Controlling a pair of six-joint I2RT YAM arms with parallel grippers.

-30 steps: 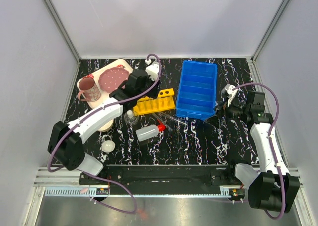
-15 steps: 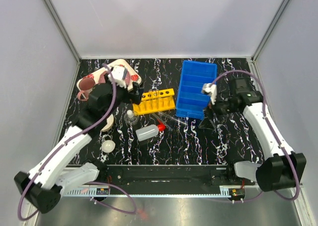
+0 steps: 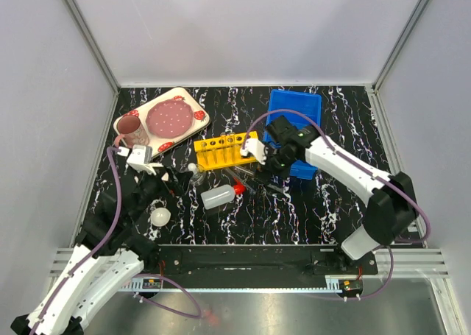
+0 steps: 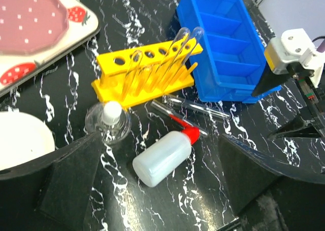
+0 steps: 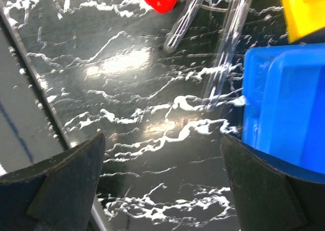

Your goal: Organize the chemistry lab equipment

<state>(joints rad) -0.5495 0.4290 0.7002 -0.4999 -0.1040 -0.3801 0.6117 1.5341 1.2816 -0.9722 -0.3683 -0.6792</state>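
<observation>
The yellow tube rack (image 3: 224, 149) stands mid-table with a few clear test tubes (image 4: 177, 51) upright in it. Two more test tubes (image 3: 250, 177) lie loose on the table just in front of the rack. The red-capped squeeze bottle (image 3: 218, 196) lies on its side beside the small glass flask (image 3: 194, 174). A small white dish (image 3: 160, 216) sits near the front left. My left gripper (image 3: 160, 183) hangs open and empty, left of the flask. My right gripper (image 3: 268, 174) is open over the loose tubes (image 5: 228, 43), touching nothing.
A blue divided bin (image 3: 294, 129) stands right of the rack, close behind my right wrist. The strawberry tray (image 3: 163, 119) and pink mug (image 3: 132, 132) sit at the back left. A larger white bowl (image 4: 20, 139) lies by my left finger. Grey walls enclose the table.
My left arm pulled back from the rack to the near left and its jaws opened. My right arm swung from right of the bin to in front of it, over the loose tubes.
</observation>
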